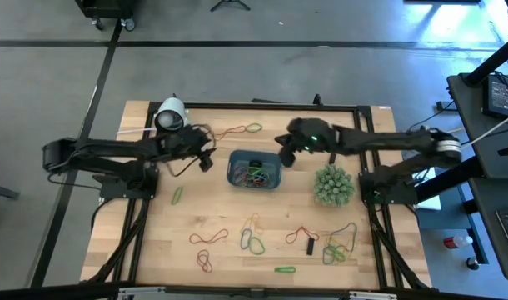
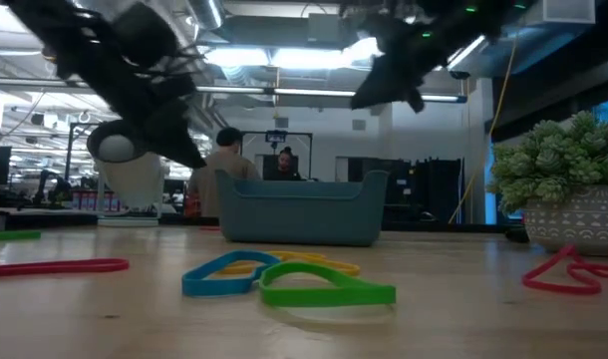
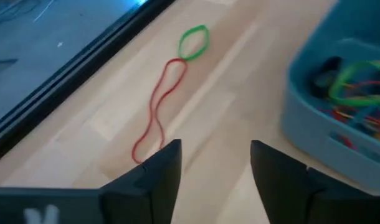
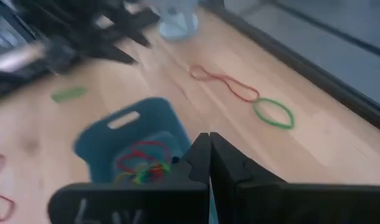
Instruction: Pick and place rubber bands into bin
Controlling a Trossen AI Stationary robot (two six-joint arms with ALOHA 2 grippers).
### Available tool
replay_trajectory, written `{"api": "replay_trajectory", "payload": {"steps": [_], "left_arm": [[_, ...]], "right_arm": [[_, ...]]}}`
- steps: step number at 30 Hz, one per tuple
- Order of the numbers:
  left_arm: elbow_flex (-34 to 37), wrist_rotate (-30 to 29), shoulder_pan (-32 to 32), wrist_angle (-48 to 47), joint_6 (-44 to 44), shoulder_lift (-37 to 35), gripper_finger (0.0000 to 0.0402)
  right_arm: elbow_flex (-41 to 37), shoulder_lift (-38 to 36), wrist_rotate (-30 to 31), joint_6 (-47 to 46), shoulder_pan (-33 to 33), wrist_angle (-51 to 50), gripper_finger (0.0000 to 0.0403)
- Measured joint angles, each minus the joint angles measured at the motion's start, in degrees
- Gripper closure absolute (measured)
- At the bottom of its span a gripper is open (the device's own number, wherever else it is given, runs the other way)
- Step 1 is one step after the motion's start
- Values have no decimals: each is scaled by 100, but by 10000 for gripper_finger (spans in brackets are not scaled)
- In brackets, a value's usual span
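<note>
Left gripper (image 3: 209,180): fingers spread wide, nothing between them, held above bare wood just off the bin's left end. Ahead of it in the left wrist view lie a long red rubber band (image 3: 157,109) and a green rubber band (image 3: 194,42) touching end to end near the table's far edge; the high view shows the same pair only as thin marks. Right gripper (image 4: 209,163): fingers pressed together, empty as far as shows, hanging over the right end of the bin (image 1: 235,177). Bin: blue-teal tray between the two grippers, holding a tangle of bands in red, green and yellow (image 4: 143,163); the low view shows only its outer wall, contents hidden. Loose bands (image 1: 254,242) scattered on the near half of the table, well apart from both grippers; the low view shows blue and green ones (image 2: 324,287) close up. Potted plant (image 1: 334,185) near the right gripper; white dome-shaped object (image 1: 170,115) beyond the left. People in the room behind, indistinct.
</note>
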State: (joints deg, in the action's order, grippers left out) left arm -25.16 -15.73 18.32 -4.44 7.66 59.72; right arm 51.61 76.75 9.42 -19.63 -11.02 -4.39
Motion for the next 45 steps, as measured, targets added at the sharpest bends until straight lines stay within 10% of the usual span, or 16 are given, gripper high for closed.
{"api": "replay_trajectory", "payload": {"steps": [7,24,32,40,45], "left_arm": [[-1254,32,727,-203,-267,1755,204],[-3502,806,1766,-1088,-708,4674,217],[-3596,1299,2072,-1313,-681,5049,240],[-3579,1356,2068,-1409,-939,5040,386],[-3533,1146,1918,-1552,-1147,4786,400]], "right_arm": [[-1219,-669,15,-176,239,1331,392],[-1293,-592,15,-239,355,1199,391],[-1291,-593,-1,-237,449,1190,391],[-1289,-591,1,-373,448,1236,391],[-1289,-591,4,-424,448,1236,391]]}}
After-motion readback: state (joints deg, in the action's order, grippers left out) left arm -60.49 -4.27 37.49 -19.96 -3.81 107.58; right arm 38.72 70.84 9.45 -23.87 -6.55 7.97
